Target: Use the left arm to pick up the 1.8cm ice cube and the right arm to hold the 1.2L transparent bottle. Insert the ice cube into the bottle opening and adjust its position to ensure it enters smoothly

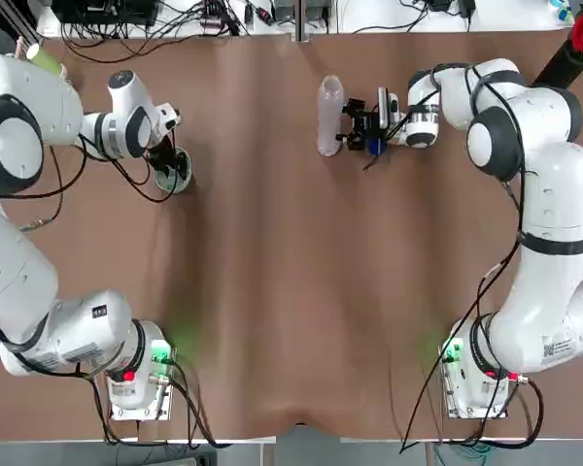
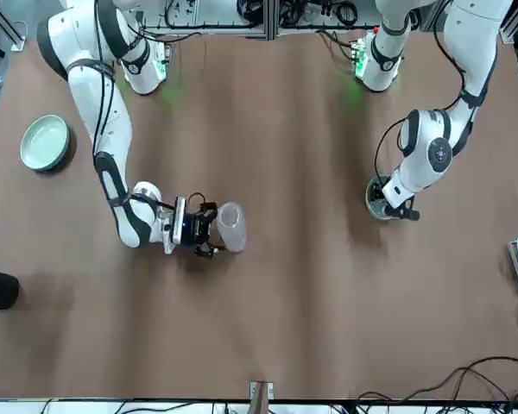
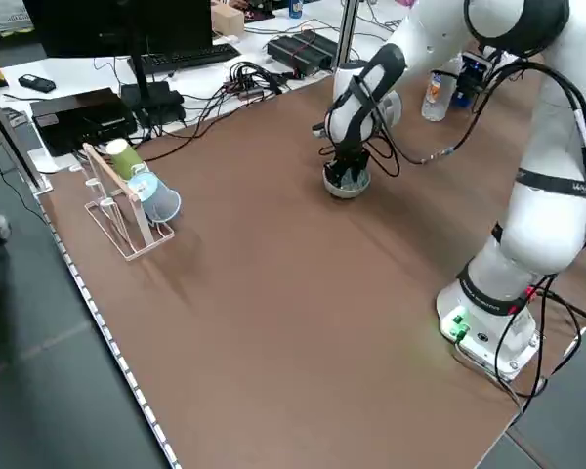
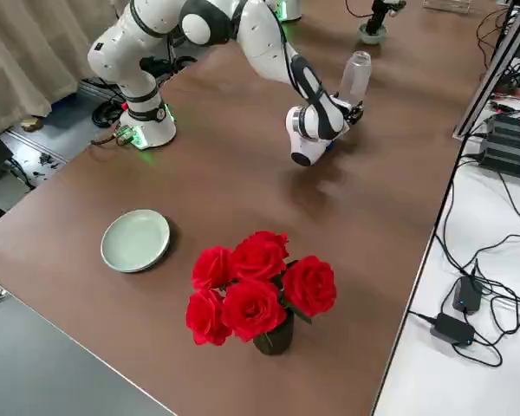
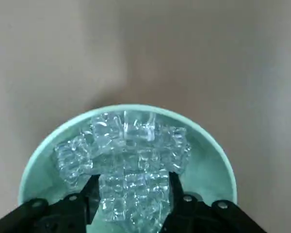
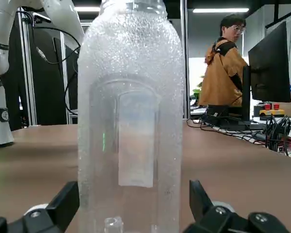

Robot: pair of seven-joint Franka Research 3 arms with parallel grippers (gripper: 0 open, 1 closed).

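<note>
Bare table (image 1: 272,291) stretched wide between bowl (image 1: 172,173) and transparent bottle (image 1: 329,115): open lane. Right gripper (image 1: 355,124) blocked bottle's right-arm side. Left gripper (image 5: 131,194) sat down among heaped ice cubes (image 5: 128,160). Cup rack (image 3: 127,200) stood well apart from bowl.

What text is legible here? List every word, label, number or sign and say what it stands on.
None can be read.
White label with dark print on the white-and-grey right arm: too small to read.
Small black patch on the white-and-grey left arm: too small.
Pale panel inside the clear plastic bottle: shows no text.
</note>
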